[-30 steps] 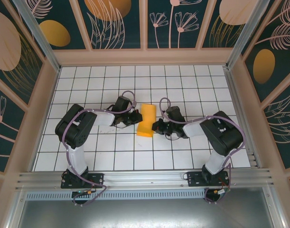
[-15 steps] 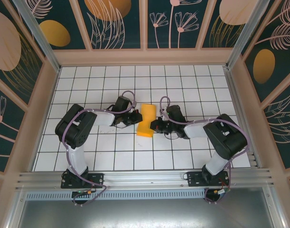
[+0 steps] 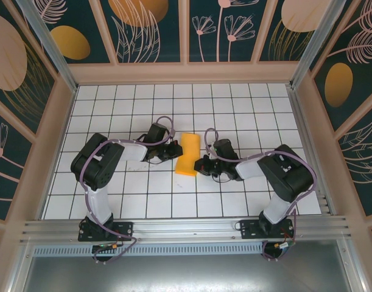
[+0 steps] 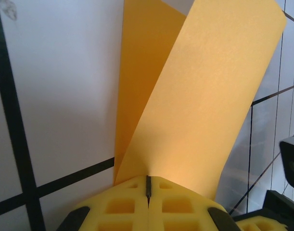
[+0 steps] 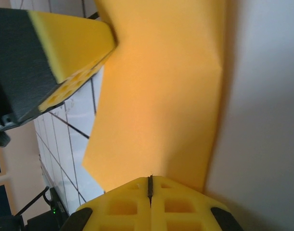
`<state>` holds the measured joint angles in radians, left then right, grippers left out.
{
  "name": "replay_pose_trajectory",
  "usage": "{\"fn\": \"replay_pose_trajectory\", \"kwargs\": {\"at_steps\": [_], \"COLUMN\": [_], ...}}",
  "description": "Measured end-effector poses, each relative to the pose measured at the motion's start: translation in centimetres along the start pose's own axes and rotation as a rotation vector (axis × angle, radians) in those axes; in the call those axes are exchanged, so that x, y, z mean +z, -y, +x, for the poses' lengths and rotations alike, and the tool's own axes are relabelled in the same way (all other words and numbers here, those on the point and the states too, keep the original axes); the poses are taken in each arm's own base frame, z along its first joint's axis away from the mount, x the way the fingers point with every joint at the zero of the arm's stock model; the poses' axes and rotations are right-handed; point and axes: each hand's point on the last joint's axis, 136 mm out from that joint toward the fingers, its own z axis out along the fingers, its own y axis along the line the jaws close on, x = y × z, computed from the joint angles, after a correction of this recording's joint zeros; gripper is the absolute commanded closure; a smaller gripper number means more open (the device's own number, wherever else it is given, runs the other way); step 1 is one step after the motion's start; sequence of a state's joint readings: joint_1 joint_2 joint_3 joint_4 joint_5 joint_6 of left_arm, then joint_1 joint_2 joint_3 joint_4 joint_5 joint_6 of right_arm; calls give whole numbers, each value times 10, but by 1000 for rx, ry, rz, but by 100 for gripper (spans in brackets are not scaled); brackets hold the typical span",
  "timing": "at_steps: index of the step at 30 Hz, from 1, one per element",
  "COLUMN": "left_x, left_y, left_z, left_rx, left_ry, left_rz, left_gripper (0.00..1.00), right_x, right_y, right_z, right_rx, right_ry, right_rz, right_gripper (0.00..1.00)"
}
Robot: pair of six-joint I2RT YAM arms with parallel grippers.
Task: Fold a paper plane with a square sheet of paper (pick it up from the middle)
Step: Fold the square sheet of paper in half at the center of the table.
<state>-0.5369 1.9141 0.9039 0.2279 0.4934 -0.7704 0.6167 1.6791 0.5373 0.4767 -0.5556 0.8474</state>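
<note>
- Orange-yellow square sheet of paper (image 3: 188, 154) lies mid-table on the white tiled table (image 3: 112, 109), between the two arms. It is already doubled over into a narrow strip, not yet a dart.
- Left gripper (image 3: 175, 151) sits at the strip's left edge, and the right gripper (image 3: 200, 164) sits at its lower right edge. Both touch the paper.
- In the left wrist view the left gripper (image 4: 148, 192) has its jaws closed pad to pad, with no gap. The upper flap of the paper (image 4: 199, 96) rises straight out of the seam, so it looks nipped there. The lower layer lies flat on the tiles.
- In the right wrist view the right gripper (image 5: 150, 190) is also fully closed. The paper (image 5: 161, 96) meets its tips, with a faint crease running along the sheet. I cannot tell whether the edge is pinched or just pressed down.
- One left pad (image 5: 74, 38) shows on the far edge of the sheet from this side.
- Step, as a judgement: an early lengthwise fold, with the flap being brought over or set. The nose folds and the wings are not done.
- The next move calls for laying the lifted flap flush on the lower layer with the edges matched, then pressing along the crease while the other claw pins the sheet.
- Risk: thin paper slides on smooth tiles, which would give a skewed crease.
</note>
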Motion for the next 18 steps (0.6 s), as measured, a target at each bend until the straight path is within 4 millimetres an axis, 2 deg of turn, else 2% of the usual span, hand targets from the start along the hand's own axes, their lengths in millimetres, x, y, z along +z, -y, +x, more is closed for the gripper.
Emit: {"fn": "replay_pose_trajectory", "kwargs": {"at_steps": [6, 8, 12, 18], "left_x": [0, 0, 0, 0], "left_y": [0, 0, 0, 0], "left_z": [0, 0, 0, 0], "left_rx": [1, 3, 4, 7], "left_ry": [0, 0, 1, 0], "left_rz": [0, 0, 0, 1], "left_gripper": [100, 100, 100, 100], "right_x": [0, 1, 7, 6], "right_y": [-15, -14, 3, 2], "right_z": [7, 11, 22, 21], "right_rx": [-32, -34, -11, -17], "right_ry": [-21, -28, -53, -46], "right_rz": [-40, -39, -16, -20], "right_gripper": [96, 97, 96, 96]}}
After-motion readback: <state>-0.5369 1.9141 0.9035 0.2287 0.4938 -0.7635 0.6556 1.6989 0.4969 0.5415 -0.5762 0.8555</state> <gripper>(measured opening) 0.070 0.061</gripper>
